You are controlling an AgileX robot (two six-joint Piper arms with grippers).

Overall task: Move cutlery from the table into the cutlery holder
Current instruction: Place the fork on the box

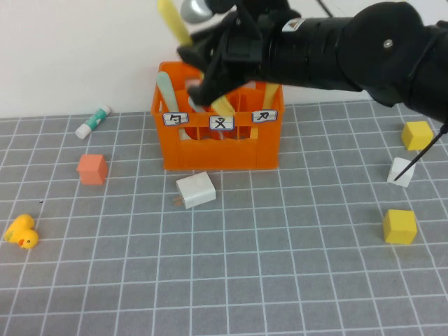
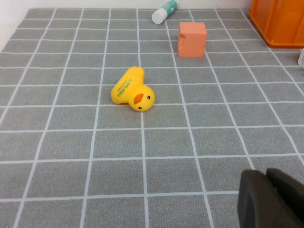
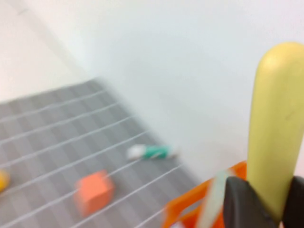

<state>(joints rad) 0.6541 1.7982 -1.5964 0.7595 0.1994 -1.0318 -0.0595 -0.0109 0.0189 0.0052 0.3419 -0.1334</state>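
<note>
Left gripper [image 2: 273,199] parked low over the grey gridded table [image 1: 280,280], fingers pressed together. Right gripper [image 1: 210,59] above the orange plastic crate [image 1: 217,150], pinching a yellow plastic knife [image 1: 173,22]. Risk: tilted handle snagging a divider.

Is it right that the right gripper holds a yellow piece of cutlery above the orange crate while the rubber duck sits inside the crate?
Not quite. The rubber duck lies on the table, far left of the orange crate, as the high view shows. The right gripper does hold a yellow piece of cutlery above the crate. The left gripper hangs low over the table.
</note>
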